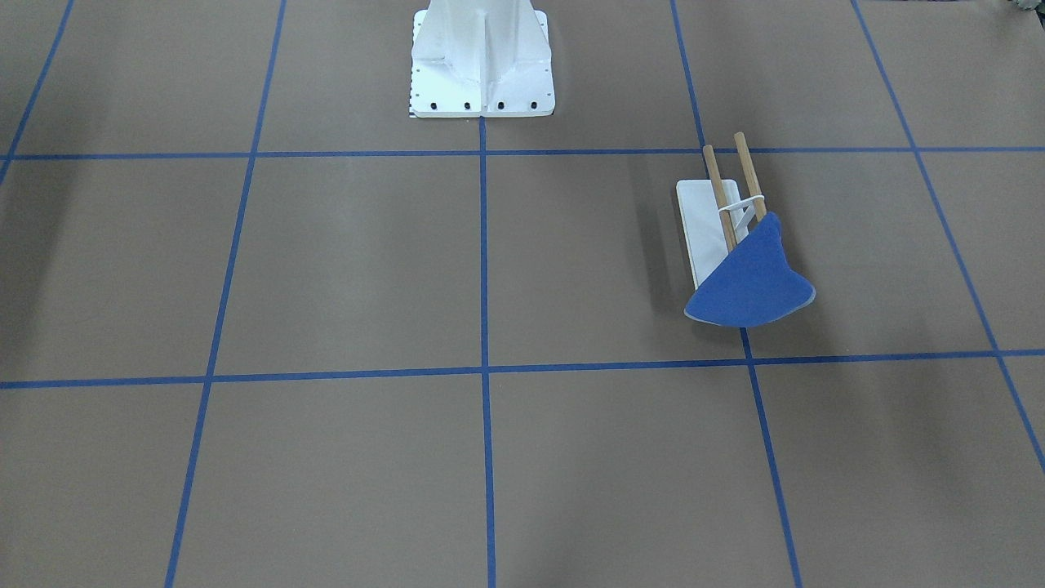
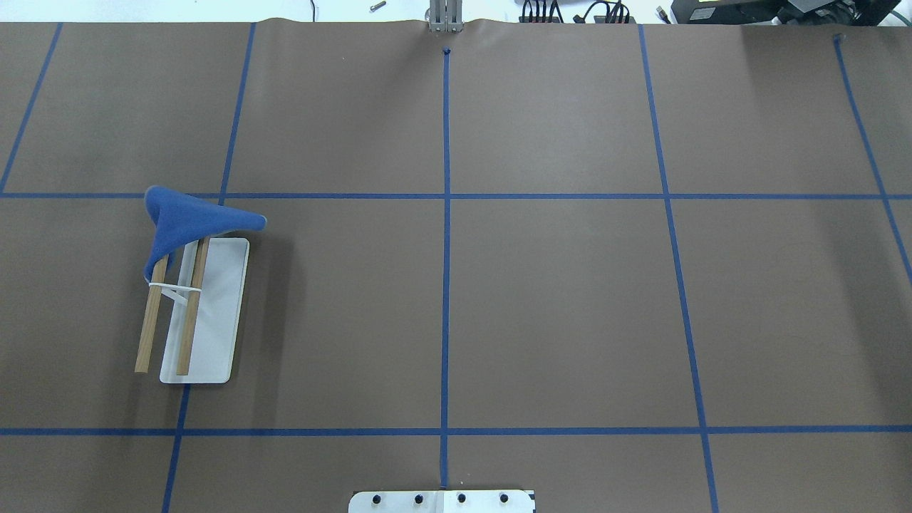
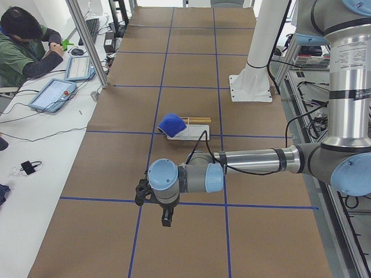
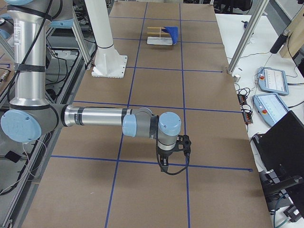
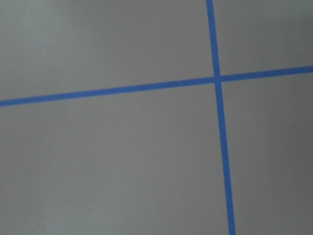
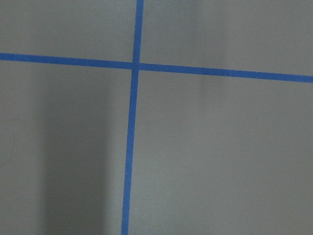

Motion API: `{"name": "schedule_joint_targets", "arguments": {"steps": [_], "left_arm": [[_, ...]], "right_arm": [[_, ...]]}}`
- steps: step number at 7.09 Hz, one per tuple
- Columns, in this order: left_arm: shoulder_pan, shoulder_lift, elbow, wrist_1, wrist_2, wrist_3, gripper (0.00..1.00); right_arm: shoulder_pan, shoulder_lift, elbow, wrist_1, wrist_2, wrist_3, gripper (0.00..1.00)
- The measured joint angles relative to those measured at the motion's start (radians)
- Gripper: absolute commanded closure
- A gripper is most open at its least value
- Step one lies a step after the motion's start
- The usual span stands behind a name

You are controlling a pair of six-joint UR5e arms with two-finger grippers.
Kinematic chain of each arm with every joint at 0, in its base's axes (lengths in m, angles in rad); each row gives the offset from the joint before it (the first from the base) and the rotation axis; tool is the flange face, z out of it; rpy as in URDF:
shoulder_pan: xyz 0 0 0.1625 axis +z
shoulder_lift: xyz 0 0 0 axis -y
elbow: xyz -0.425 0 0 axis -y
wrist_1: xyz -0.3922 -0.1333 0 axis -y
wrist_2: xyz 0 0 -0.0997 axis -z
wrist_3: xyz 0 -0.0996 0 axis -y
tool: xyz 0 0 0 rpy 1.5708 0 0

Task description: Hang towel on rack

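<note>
The blue towel [image 2: 187, 216] hangs bunched over one end of the rack's two wooden bars [image 2: 151, 320], the end away from the robot. It also shows in the front-facing view [image 1: 751, 278]. The rack's white base [image 2: 221, 313] stands on the table on my left side. My left gripper [image 3: 166, 219] shows only in the exterior left view, held over the table well away from the rack; I cannot tell if it is open or shut. My right gripper [image 4: 164, 167] shows only in the exterior right view, far from the rack; I cannot tell its state either. Both wrist views show only brown table and blue tape.
The white robot pedestal [image 1: 482, 57] is bolted at the table's robot side. Blue tape lines [image 2: 445, 285] grid the brown table. An operator [image 3: 23, 46] sits at a side bench with tablets [image 3: 52, 94]. Aluminium posts [image 4: 242, 42] stand at the table's far edge.
</note>
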Motion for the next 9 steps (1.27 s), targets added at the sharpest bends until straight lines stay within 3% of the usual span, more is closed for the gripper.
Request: {"name": "schedule_joint_targets", "arguments": {"steps": [5, 9], "left_arm": [[-0.002, 0.035, -0.101, 0.007, 0.019, -0.009, 0.02], [0.003, 0.025, -0.116, 0.001, 0.059, -0.169, 0.02]], "right_arm": [[0.007, -0.009, -0.005, 0.0, 0.0, 0.002, 0.0], [0.007, -0.01, -0.007, 0.0, 0.0, 0.003, 0.0]]}}
